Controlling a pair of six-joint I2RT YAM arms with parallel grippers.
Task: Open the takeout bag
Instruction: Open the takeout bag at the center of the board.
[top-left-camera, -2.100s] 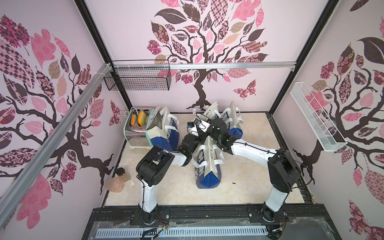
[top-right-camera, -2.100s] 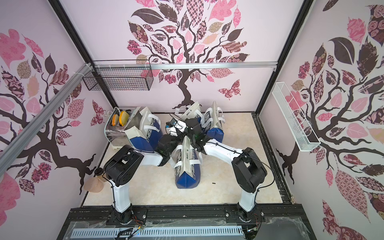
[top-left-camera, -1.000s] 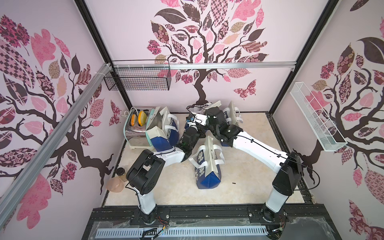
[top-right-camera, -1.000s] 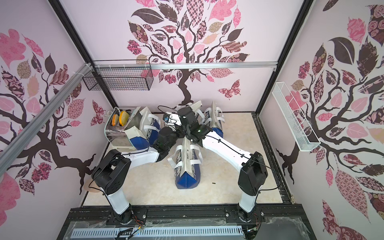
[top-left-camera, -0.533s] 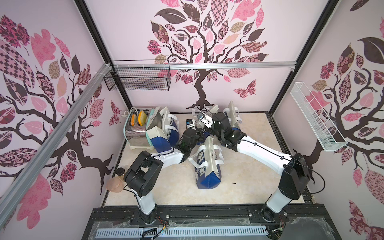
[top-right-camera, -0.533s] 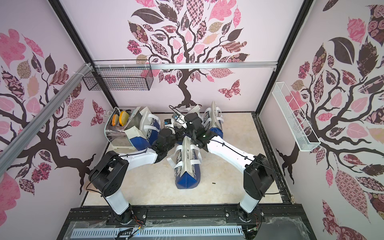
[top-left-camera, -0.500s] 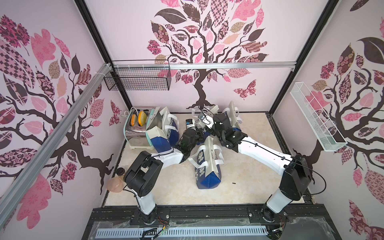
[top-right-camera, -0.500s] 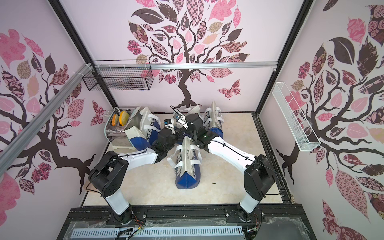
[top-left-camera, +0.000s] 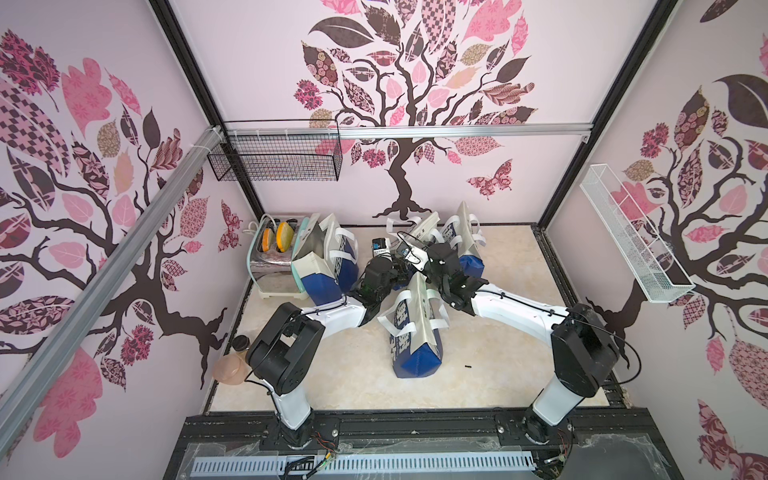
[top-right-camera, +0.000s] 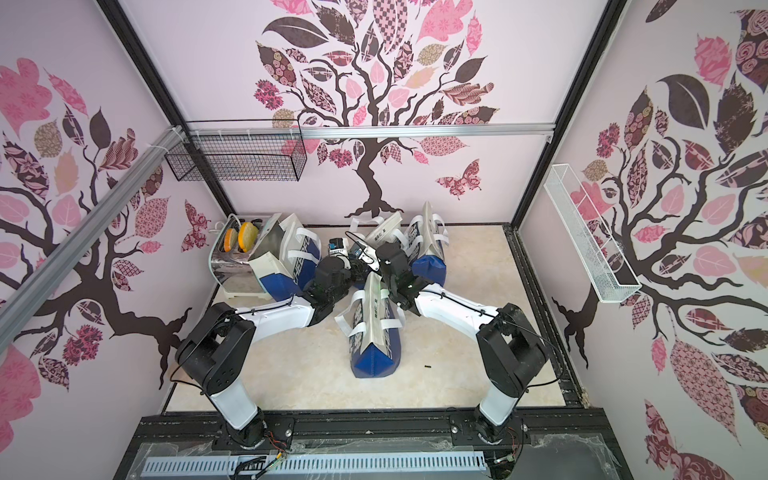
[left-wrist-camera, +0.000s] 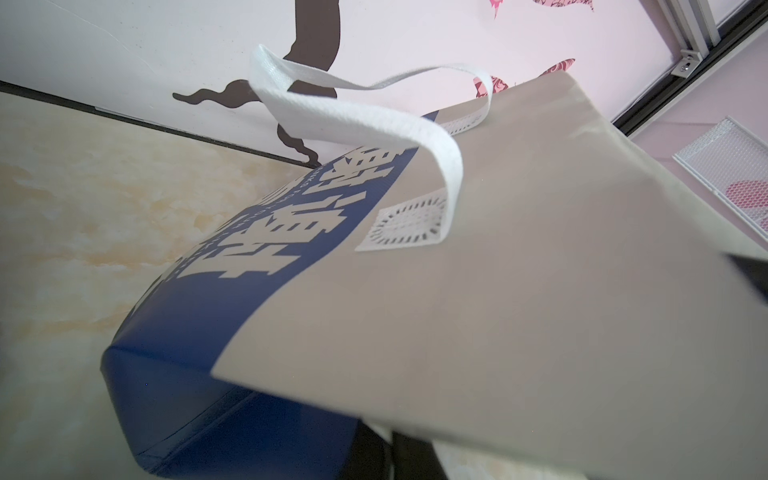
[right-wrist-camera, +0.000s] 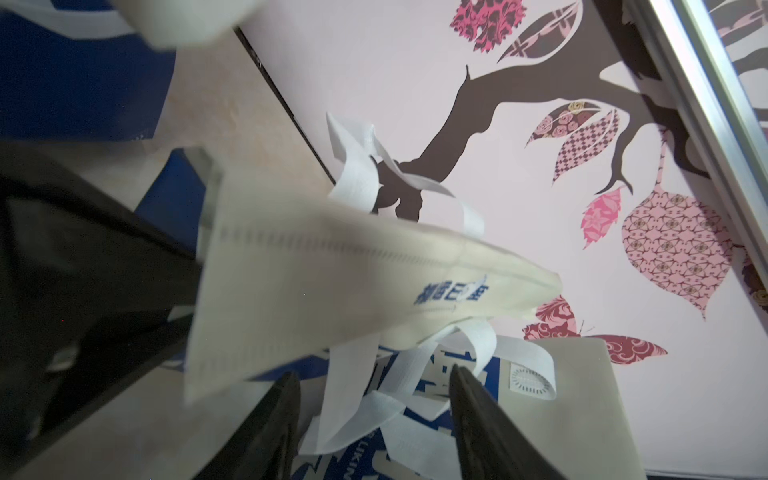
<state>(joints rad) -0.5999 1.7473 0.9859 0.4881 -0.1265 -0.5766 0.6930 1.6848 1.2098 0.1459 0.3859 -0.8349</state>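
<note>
The takeout bag (top-left-camera: 415, 332), beige with a blue base and white handles, stands mid-table in both top views (top-right-camera: 374, 332), its mouth pressed flat. My left gripper (top-left-camera: 397, 272) is at the bag's top end. In the left wrist view the beige panel (left-wrist-camera: 519, 311) runs down over the gripper (left-wrist-camera: 392, 455), whose dark fingers are shut on the bag's edge. My right gripper (top-left-camera: 415, 258) hovers just behind the bag top. In the right wrist view it (right-wrist-camera: 374, 390) is open, with the white handle loops (right-wrist-camera: 399, 386) of a rear bag showing between its fingers.
One more bag leans against a toaster (top-left-camera: 272, 266) at the back left. Two others (top-left-camera: 467, 245) lie against the back wall. A black wire basket (top-left-camera: 274, 156) and a white wire tray (top-left-camera: 627, 241) hang on the walls. A cup (top-left-camera: 230, 365) sits off the left edge.
The right arm, raised and stretched out a second ago, has come back down behind the bag's top, and its jaws now stand open. The left gripper stays at the bag's top.
</note>
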